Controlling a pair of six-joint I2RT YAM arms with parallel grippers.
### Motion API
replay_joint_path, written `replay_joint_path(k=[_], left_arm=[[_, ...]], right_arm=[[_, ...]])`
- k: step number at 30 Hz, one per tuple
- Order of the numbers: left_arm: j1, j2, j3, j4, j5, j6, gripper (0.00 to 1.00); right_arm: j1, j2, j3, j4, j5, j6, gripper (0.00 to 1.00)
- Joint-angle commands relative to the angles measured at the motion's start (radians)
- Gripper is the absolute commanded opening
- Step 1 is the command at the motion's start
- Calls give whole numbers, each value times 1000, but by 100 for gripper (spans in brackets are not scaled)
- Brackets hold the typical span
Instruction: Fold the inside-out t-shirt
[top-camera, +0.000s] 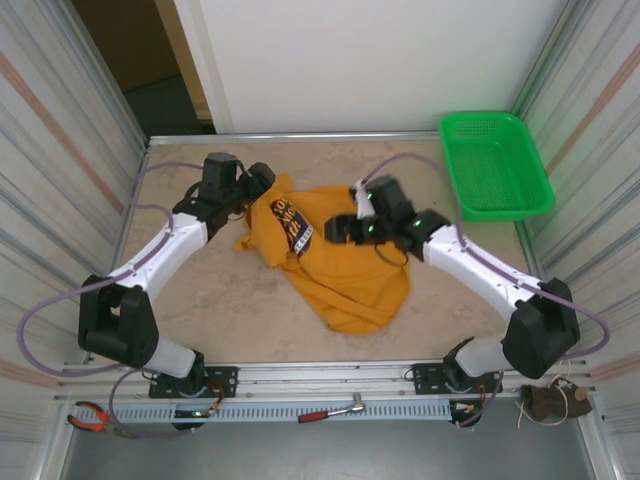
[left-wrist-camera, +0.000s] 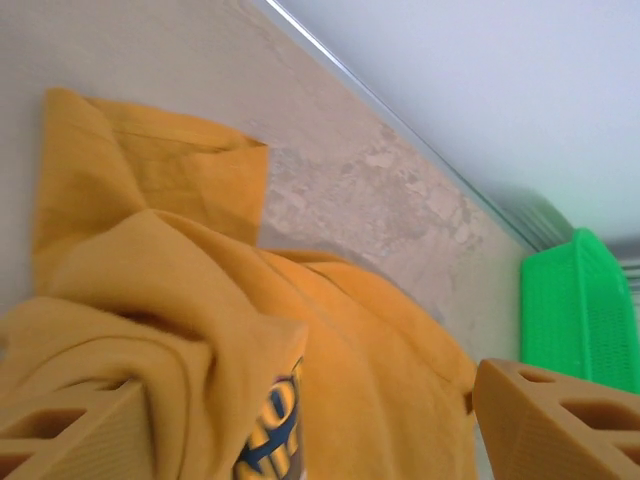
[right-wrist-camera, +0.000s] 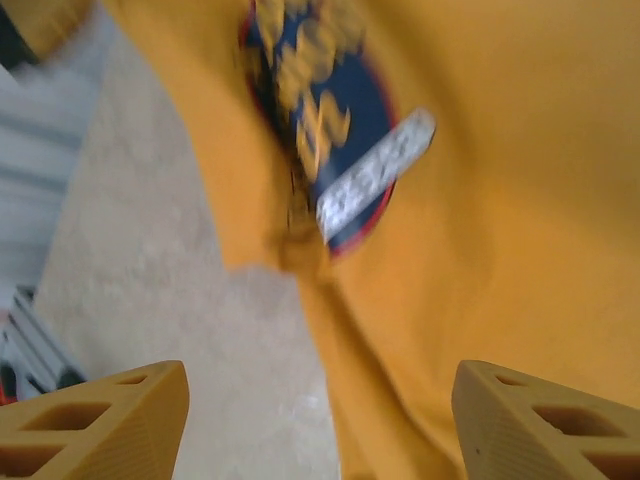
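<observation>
The inside-out t-shirt (top-camera: 350, 280) lies crumpled in the middle of the table, orange-yellow, with its dark navy logo (top-camera: 293, 222) facing up near its left side. My left gripper (top-camera: 262, 182) is at the shirt's far-left edge. In the left wrist view it (left-wrist-camera: 310, 440) stands open, its fingers (left-wrist-camera: 560, 420) wide apart over bunched cloth (left-wrist-camera: 380, 360) and a fold with the logo (left-wrist-camera: 265, 440). My right gripper (top-camera: 338, 230) hovers just right of the logo. In the right wrist view it (right-wrist-camera: 320, 400) is open above the shirt's edge (right-wrist-camera: 500, 200), with the blurred logo (right-wrist-camera: 320, 120) beyond.
A green plastic basket (top-camera: 495, 165) stands at the back right corner and shows in the left wrist view as the basket (left-wrist-camera: 580, 310). Bare tabletop (top-camera: 200, 300) lies to the left of and in front of the shirt. Pliers (top-camera: 100, 420) and a ratchet (top-camera: 335, 410) rest on the near rail.
</observation>
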Motion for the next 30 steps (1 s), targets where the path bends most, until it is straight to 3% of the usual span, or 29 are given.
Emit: replay_joint_path(k=[1, 5, 9, 20, 24, 28, 30], left_arm=[[1, -107, -84, -168, -102, 68, 80], [0, -203, -229, -216, -198, 40, 80], [-3, -212, -278, -244, -203, 29, 81], [-73, -327, -283, -301, -290, 122, 83], [-162, -326, -294, -290, -270, 150, 82], [-333, -265, -317, -280, -366, 199, 82], [-367, -218, -326, -277, -381, 200, 82]], right_arm=[[99, 34, -111, 90, 74, 131, 64], [130, 95, -191, 143, 91, 192, 56], [63, 130, -211, 113, 106, 175, 54], [-407, 144, -186, -37, 89, 11, 53], [-378, 89, -106, -96, 68, -4, 54], [-231, 63, -68, -114, 71, 40, 56], [-155, 66, -78, -79, 71, 86, 58]])
